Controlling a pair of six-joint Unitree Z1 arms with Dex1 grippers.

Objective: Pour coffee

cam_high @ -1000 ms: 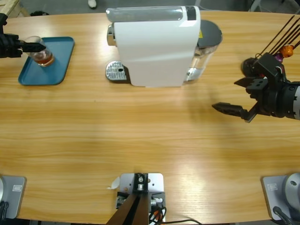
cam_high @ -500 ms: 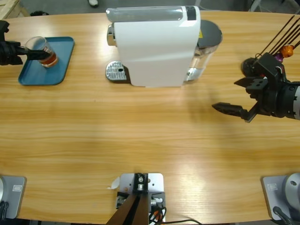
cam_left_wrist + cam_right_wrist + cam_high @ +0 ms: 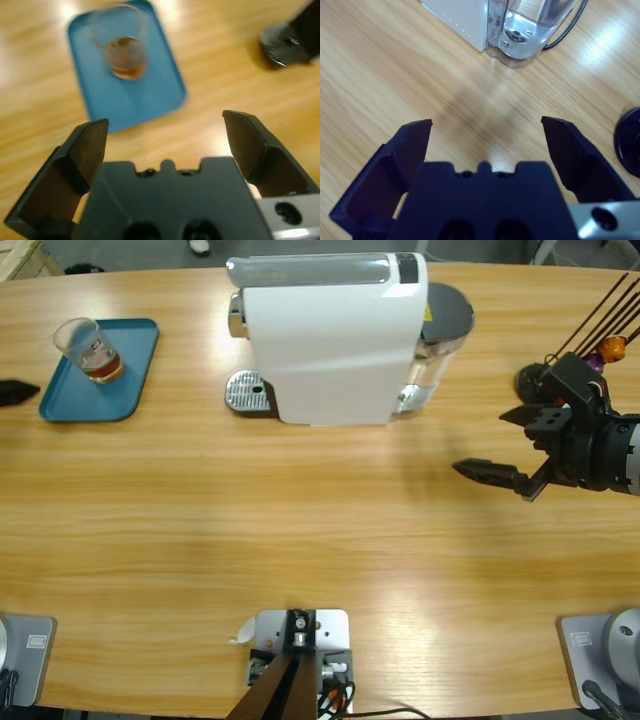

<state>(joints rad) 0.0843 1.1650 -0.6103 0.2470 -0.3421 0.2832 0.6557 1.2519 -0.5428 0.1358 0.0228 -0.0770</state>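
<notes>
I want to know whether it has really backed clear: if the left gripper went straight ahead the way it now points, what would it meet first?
Probably the blue tray, then the glass of coffee standing on it. The open left gripper looks down at them; depth is unclear.

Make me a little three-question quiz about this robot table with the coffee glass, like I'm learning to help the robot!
1. True or false: the glass with the coffee stands on the blue tray.
2. What is the left gripper holding? A) the glass B) nothing C) the tray
3. Fill in: the right gripper hangs over bare table near the coffee machine's clear water ____.

Key:
1. True. The glass stands upright at the tray's far left corner in the high view.
2. B. Its jaws are spread wide, apart from the glass and tray.
3. Tank. It sits at the right end of the white coffee machine.
</notes>
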